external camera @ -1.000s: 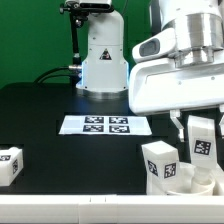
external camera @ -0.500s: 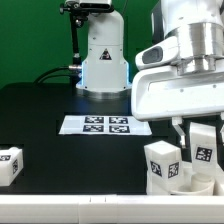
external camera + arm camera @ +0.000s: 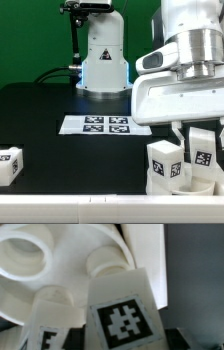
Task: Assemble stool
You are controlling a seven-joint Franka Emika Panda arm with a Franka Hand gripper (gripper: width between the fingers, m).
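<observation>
The claw [image 3: 203, 136] is pinched tight on a stool leg [image 3: 203, 153] and holds it upright, tag outward, low at the exterior view's right. Below it lies the round seat [image 3: 30, 286]. The wrist view shows the leg's far end just beside a raised round socket [image 3: 105, 262]. Whether it has entered the socket or only hovers there, I cannot tell.

A second leg [image 3: 165, 162] stands upright just beside the held one, apparently on the seat, so one leg looks placed. How firmly it is fixed cannot be seen. A bigger hollow [image 3: 28, 249] in the seat is bare.

A third leg [image 3: 8, 165] lies loose on the black table [image 3: 60, 100], well apart at the exterior view's left, untouched. The marker board [image 3: 105, 125] lies between, nearer the white robot base [image 3: 103, 60].

By my reckoning the job is near halfway: the held leg needs seating, then the loose one fetched.
</observation>
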